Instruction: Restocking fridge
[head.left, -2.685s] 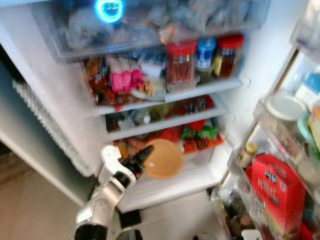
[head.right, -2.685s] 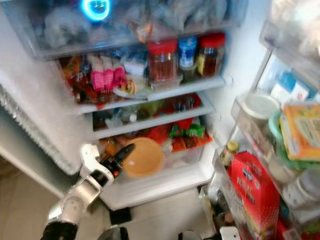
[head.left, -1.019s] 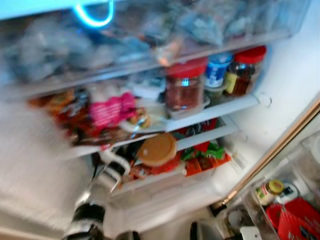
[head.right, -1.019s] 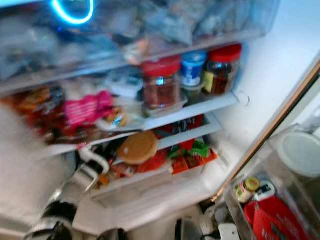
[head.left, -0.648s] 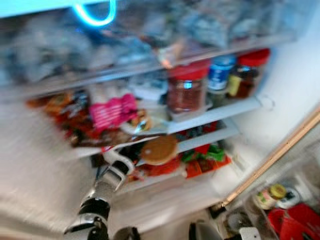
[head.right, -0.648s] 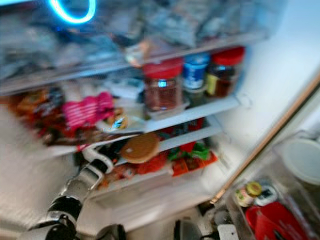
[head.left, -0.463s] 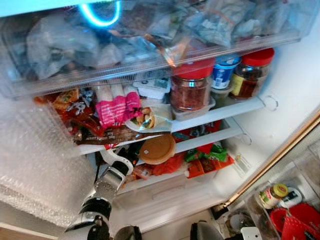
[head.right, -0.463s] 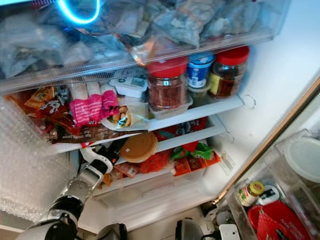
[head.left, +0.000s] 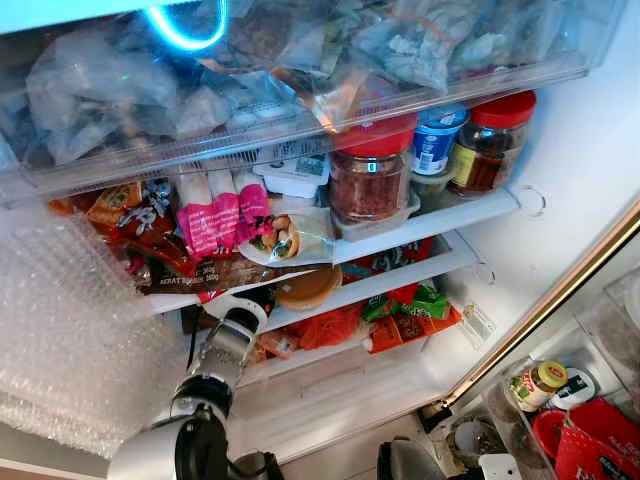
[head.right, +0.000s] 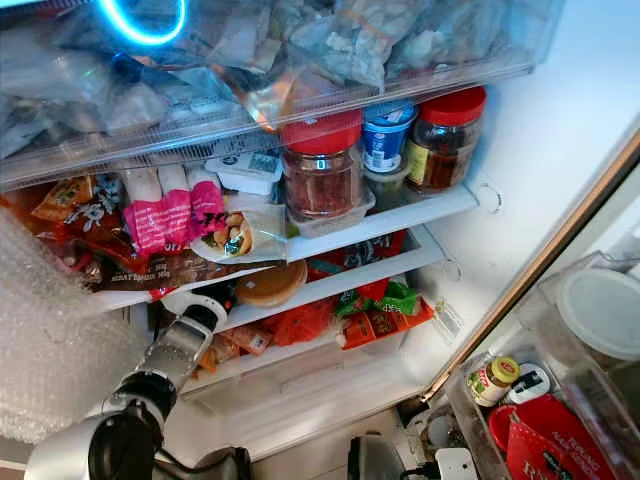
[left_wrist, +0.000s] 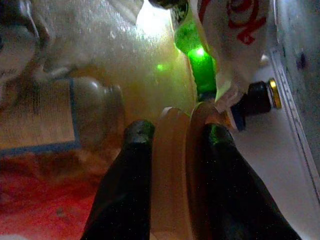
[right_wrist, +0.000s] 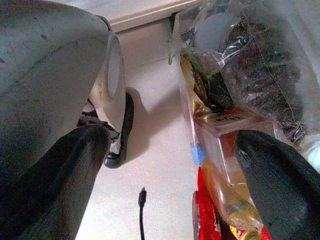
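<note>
A round tan lidded container (head.left: 308, 287) is held partly over the second fridge shelf (head.left: 400, 280), among red and green packets. My left arm (head.left: 225, 345) reaches up into that shelf space. In the left wrist view my left gripper (left_wrist: 177, 132) is shut on the tan container (left_wrist: 175, 170), whose rim stands on edge between the two black fingers (left_wrist: 137, 137). A green bottle (left_wrist: 200, 65) and a dark bottle cap (left_wrist: 260, 95) lie just beyond it. My right gripper (right_wrist: 172, 145) hangs open low over the pale floor (right_wrist: 150, 165), beside a packed door bin (right_wrist: 220, 125).
The shelf above holds a red-lidded jar (head.left: 372, 175), a blue tub (head.left: 437, 140), another red-lidded jar (head.left: 490, 130), pink packets (head.left: 225, 215) and a wrapped roll (head.left: 290, 235). A clear drawer (head.left: 300, 120) of bags sits on top. Bubble wrap (head.left: 70, 330) covers the left wall. Door bins (head.left: 560, 400) stand at the right.
My left arm has pushed the tan container deeper in over the second shelf, so less of it shows. The head view has shifted slightly and sharpened.
</note>
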